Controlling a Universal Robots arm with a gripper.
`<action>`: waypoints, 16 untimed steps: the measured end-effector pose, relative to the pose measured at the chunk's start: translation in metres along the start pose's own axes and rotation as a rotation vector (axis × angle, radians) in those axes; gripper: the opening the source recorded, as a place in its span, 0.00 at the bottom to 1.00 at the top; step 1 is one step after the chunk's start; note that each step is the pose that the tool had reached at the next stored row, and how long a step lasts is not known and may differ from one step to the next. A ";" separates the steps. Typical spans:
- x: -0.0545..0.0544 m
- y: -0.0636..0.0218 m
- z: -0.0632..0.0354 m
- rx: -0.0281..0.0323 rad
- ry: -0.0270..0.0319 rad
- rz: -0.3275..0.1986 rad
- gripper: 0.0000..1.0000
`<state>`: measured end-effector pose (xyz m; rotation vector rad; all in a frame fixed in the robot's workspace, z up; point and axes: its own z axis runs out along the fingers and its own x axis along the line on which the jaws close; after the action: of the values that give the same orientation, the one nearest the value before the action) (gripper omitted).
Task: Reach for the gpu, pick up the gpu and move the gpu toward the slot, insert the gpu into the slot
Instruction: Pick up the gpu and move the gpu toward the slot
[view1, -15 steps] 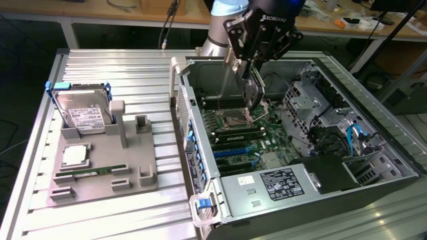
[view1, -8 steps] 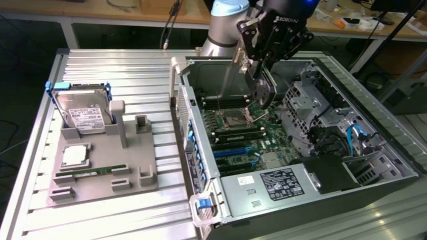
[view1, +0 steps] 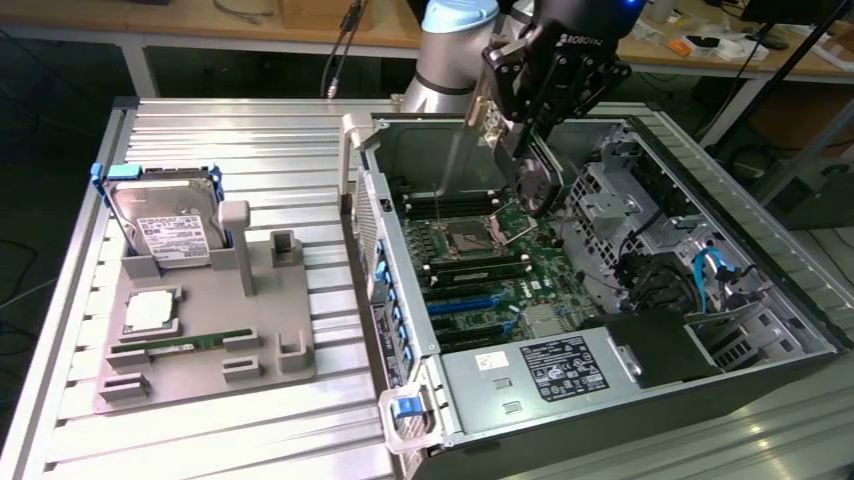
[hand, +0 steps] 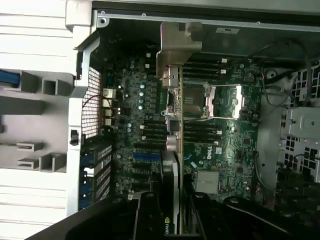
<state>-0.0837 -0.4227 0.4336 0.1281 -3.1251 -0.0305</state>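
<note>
Item 1, hand (view1: 531, 150) (hand: 172, 216): black, two-fingered, at the end of the arm. It is gripping the gpu, one finger pressing on each flat face of the card.

Item 2, gpu (view1: 537, 185) (hand: 172, 165): thin dark card with a silvery bracket end. It is hanging on edge in the hand inside the open computer case (view1: 400, 330), above the motherboard (view1: 534, 262) and over the processor socket area. It is being held apart from the slot, not seated.

Item 3, slot (view1: 470, 299) (hand: 146, 156): long bright-blue strip on the green motherboard. It is lying unoccupied, nearer the exterior camera than the card.

Item 4, grey fixture (view1: 267, 330): it is sitting on the ribbed metal worktop (view1: 267, 140), beside the case on the exterior view's left.

Item 5, hard drive (view1: 167, 225): silver with a white label. It is leaning tilted in the far end of the fixture.

Item 6, memory stick (view1: 187, 343): slim and green. It is lying flat in a fixture groove, just beside a square silver chip (view1: 150, 312)
</note>
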 end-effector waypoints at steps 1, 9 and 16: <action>0.000 0.0000 0.0000 0.0003 0.0004 -0.017 0.27; -0.001 -0.0001 0.0007 0.0024 0.0037 -0.183 0.27; -0.002 -0.0001 0.0013 0.0041 0.0063 -0.313 0.27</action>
<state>-0.0818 -0.4226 0.4322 0.6139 -3.0640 -0.0266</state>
